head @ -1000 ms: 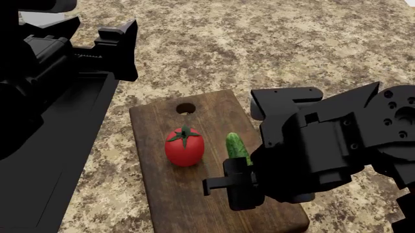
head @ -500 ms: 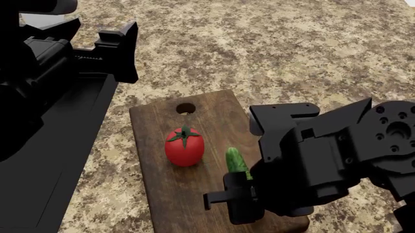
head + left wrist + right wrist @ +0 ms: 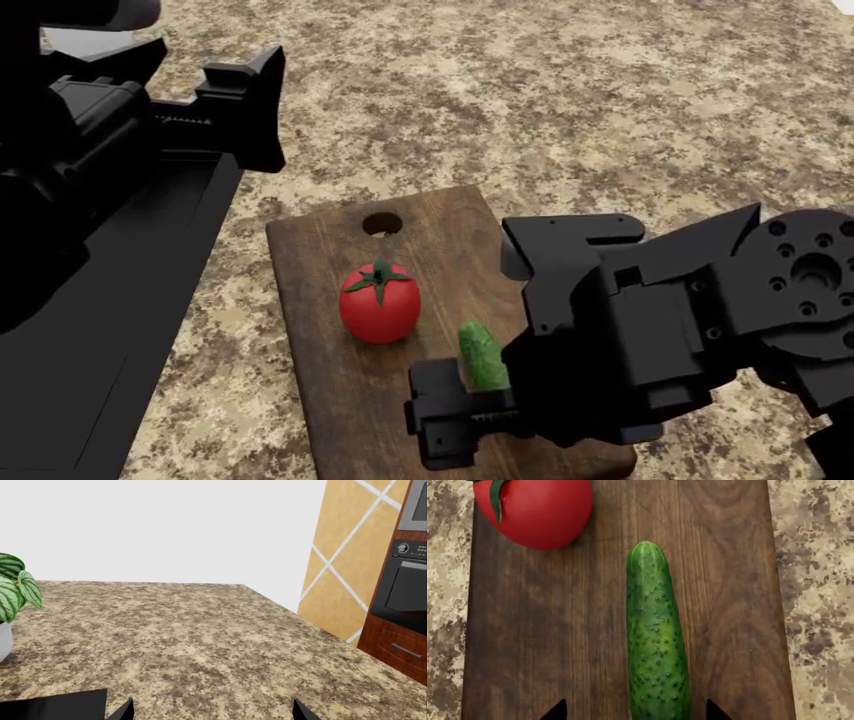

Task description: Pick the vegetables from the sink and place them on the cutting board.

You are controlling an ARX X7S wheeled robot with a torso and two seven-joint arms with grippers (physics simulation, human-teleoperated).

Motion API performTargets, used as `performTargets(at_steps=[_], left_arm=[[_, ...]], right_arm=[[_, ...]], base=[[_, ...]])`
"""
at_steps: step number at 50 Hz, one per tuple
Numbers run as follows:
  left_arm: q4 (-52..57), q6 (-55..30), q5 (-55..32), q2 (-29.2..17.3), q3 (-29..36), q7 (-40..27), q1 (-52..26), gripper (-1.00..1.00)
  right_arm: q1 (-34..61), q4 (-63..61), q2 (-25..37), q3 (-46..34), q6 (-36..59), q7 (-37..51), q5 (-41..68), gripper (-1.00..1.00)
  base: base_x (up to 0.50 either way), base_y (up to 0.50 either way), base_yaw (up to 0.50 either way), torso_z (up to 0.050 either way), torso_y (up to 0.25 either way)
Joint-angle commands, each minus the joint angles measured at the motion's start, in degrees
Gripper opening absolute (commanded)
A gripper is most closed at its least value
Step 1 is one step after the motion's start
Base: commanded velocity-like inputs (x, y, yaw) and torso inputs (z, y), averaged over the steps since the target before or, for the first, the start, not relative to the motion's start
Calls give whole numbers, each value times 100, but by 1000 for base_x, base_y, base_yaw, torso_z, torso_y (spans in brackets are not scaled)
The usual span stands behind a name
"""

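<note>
1. Right claw [image 3: 634,715]: I have it hovering over the near end of the slim, bumpy dark green cucumber [image 3: 654,640]. Its two black tips show spread wide, one on either side of the fruit, with clear board between each tip and the skin. It grips nothing.
2. Cucumber, position: it lies flat, lengthwise along the rectangular dark brown wooden cutting board [image 3: 540,630], roughly mid-width.
3. Round glossy red tomato with green stem star [image 3: 380,300]: on the same board, beside the cucumber's far tip, not touching it, short of the board's round hole [image 3: 383,223].
4. Left claw [image 3: 208,711]: raised and pointed away over the speckled granite bench [image 3: 200,645]; only two tip corners show, set well apart, nothing between them.
5. Glossy black sink [image 3: 120,300]: alongside the board at my left; the left arm hides much of the basin, so I cannot check inside it.
6. Step in hand, my judgement: release of the cucumber, the last placement.
7. Next move calls for: a straight lift of the right claw, tips kept spread so neither brushes the cucumber and rolls it toward an edge.
</note>
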Motion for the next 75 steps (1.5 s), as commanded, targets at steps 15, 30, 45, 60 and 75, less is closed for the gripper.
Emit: performTargets(at_steps=[15, 30, 45, 60, 75], left_arm=[[365, 276, 66, -157, -106, -238, 289, 100], [2522, 1795, 509, -668, -564, -422, 2257, 100], [4206, 2760, -94, -728, -1289, -343, 4346, 100], [5218, 2964, -324, -908, -1482, -495, 4740, 100], [5834, 4755, -634, -2550, -352, -1938, 4592, 100]], right_arm=[[860, -1421, 628, 299, -432, 1057, 97, 100], [-902, -5194, 1552, 1625, -2348, 448, -3061, 100], [-4115, -7385, 2634, 2499, -5254, -389, -5900, 100], [-4546, -8111, 2666, 2699, -5822, -212, -6217, 100], [-2489, -8866, 3241, 1026, -5491, 1591, -5842, 100]], base=[[0, 0, 0, 0, 0], [0, 0, 0, 0, 0], [0, 0, 0, 0, 0], [0, 0, 0, 0, 0], [0, 0, 0, 0, 0]])
